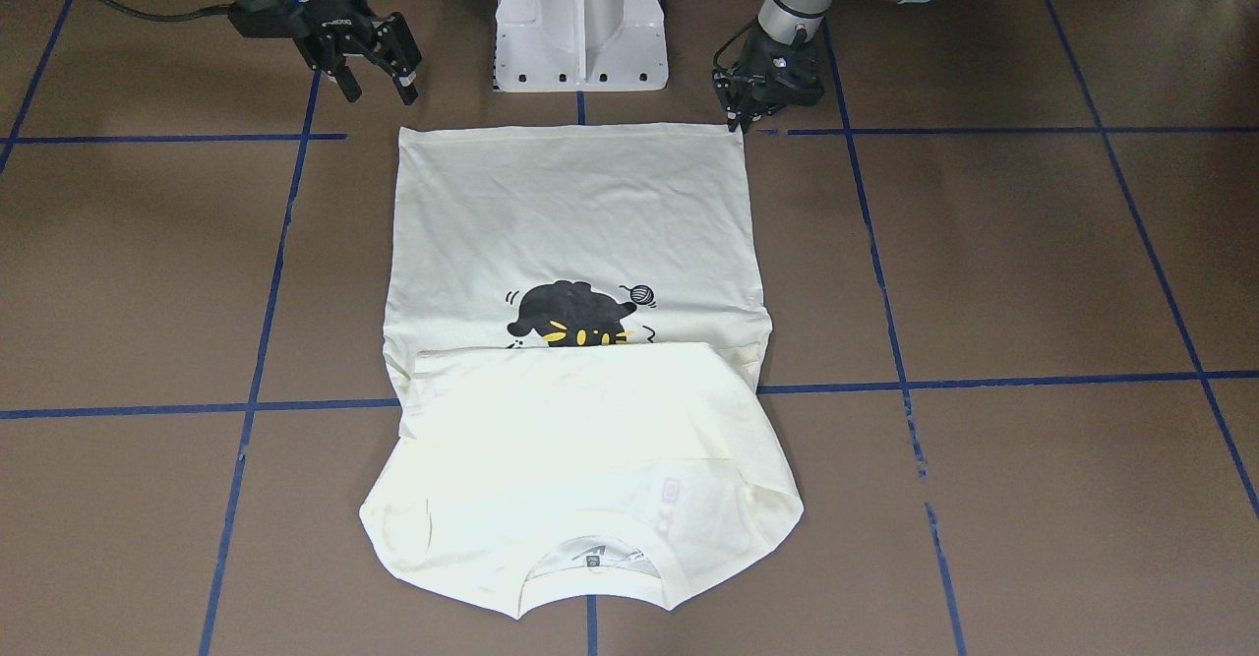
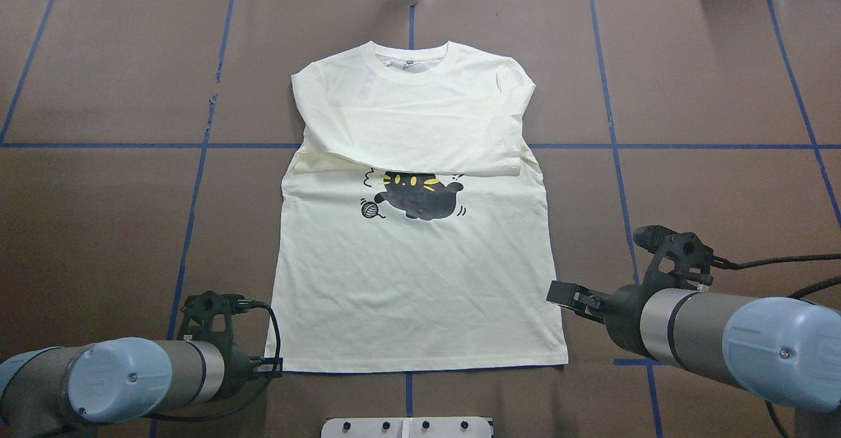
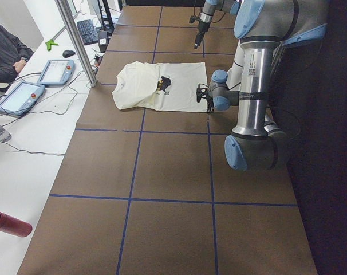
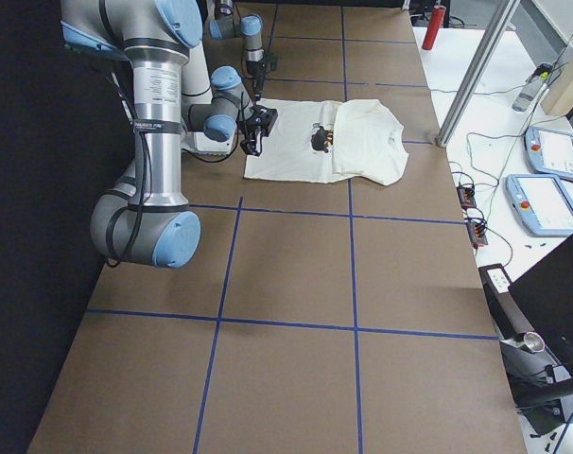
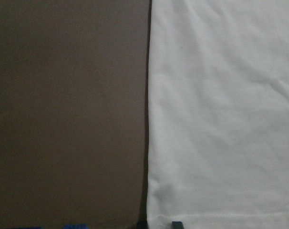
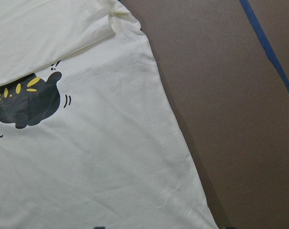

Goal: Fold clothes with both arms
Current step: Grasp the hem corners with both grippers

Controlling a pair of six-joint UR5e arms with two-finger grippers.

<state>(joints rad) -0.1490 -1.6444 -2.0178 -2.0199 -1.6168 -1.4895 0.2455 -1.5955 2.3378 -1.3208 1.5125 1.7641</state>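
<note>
**Black left claw gripper [image 1: 738,117] at hem, black right claw gripper [image 1: 379,86] spread**

Left claw points down onto a hem corner; whether it is clamped, I cannot tell. The creased cream long-sleeved T-shirt [image 2: 420,280] lies flat on the brown table [image 2: 98,195], sleeves folded across its cat print [image 2: 424,198]. Right claw tilts near the other corner.

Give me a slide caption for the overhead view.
Cream cat-print T-shirt, sleeves folded over its chest, left gripper and right gripper near the hem corners.
</note>
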